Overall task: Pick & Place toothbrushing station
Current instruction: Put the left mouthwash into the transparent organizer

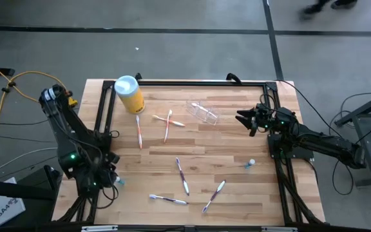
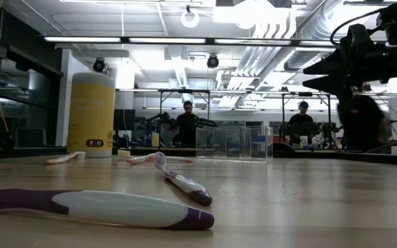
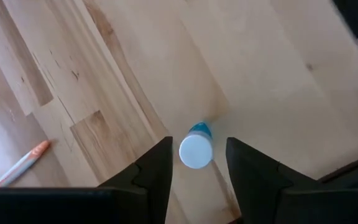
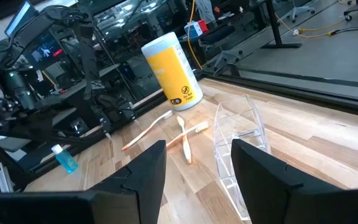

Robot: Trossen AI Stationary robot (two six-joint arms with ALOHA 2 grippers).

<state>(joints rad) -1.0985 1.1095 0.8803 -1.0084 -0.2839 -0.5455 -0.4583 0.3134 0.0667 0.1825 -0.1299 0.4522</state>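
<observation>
The toothbrushing station (image 1: 205, 111), a clear plastic holder, lies on its side on the wood at the far middle; it also shows in the low view (image 2: 233, 143) and the right wrist view (image 4: 238, 143). My right gripper (image 1: 247, 119) hovers open just right of it, level, fingers toward it (image 4: 194, 180). My left gripper (image 3: 197, 142) stands open at the table's near left corner, pointing steeply down. Its fingers are above a small blue bottle with a white cap (image 3: 196, 150). The bottle stands upright on the table (image 4: 64, 158).
A yellow canister with a pale blue lid (image 1: 129, 93) stands at the far left. Several toothbrushes lie scattered over the middle and near part of the table (image 1: 182, 175), two crossed (image 1: 167, 122) near the canister. Another small blue bottle (image 1: 250, 164) lies near the right edge.
</observation>
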